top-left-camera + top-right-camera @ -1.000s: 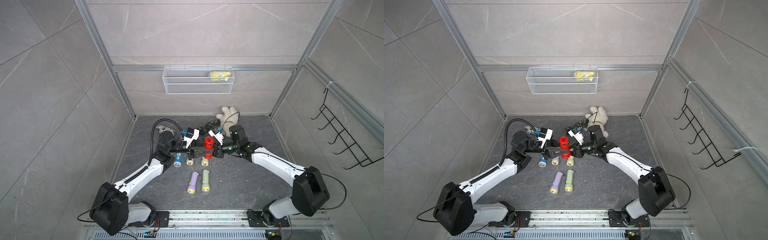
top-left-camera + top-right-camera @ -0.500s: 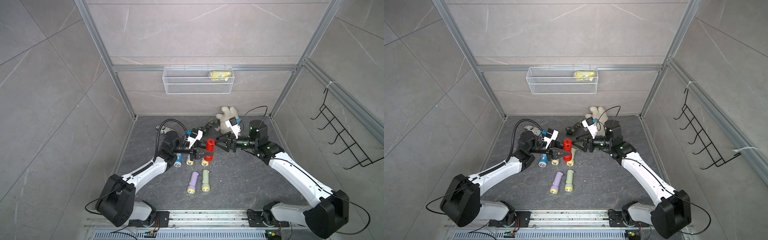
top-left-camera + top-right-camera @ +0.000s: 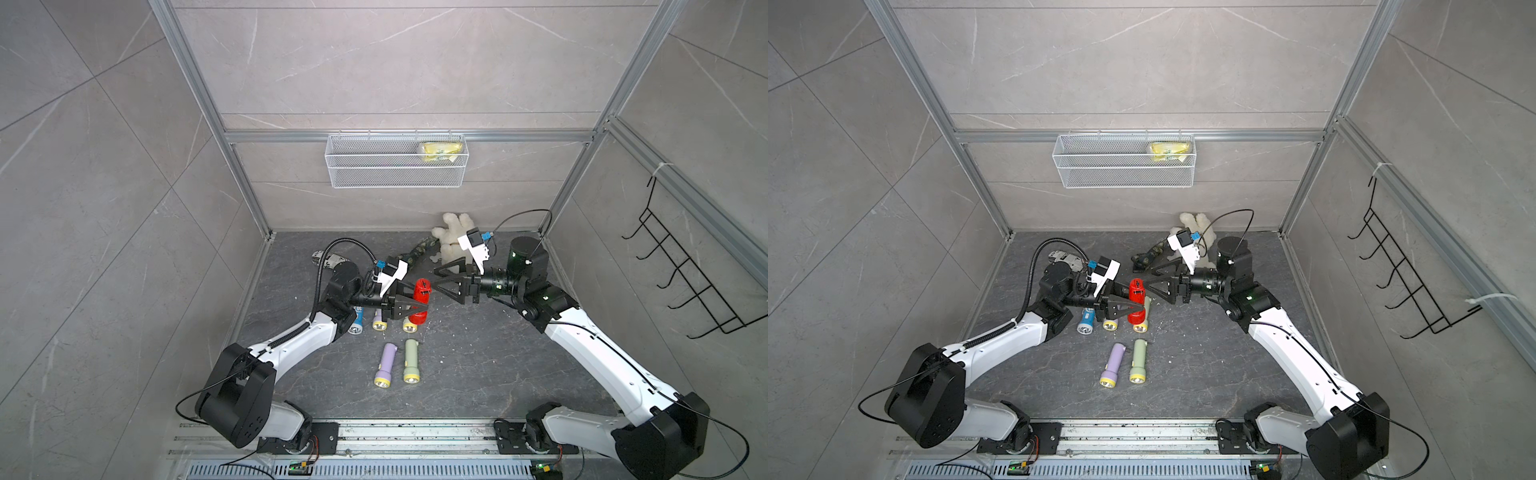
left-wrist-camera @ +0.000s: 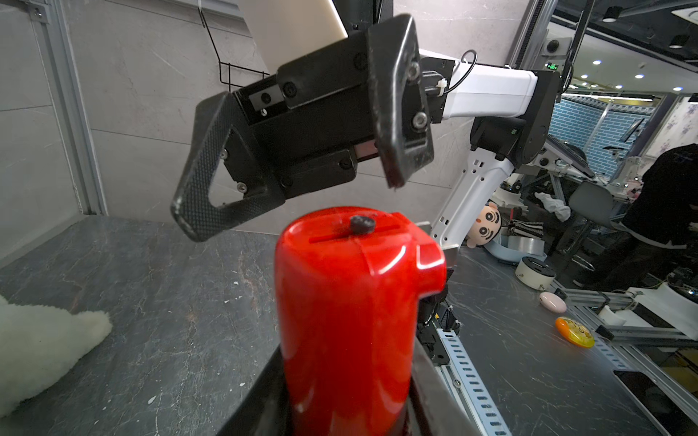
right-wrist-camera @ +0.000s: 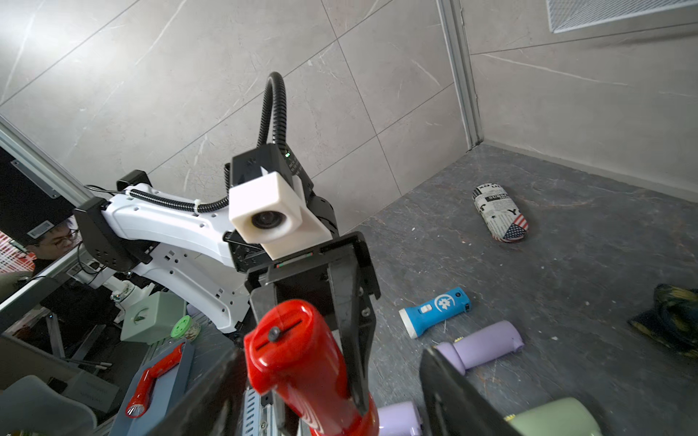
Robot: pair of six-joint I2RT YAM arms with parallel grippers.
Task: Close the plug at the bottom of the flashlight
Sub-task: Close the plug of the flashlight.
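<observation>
Red flashlight [image 3: 423, 291] roughly upright; tail end uppermost

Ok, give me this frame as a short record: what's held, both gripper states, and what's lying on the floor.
held item: red flashlight, tail end toward the right gripper
left gripper: shut on the red flashlight's body
right gripper: open, close to the tail end, not touching
tail end: slot and dark nub visible; plug seating cannot be told
floor: blue flashlight, purple flashlight, green flashlight; white plush toy at back
</observation>
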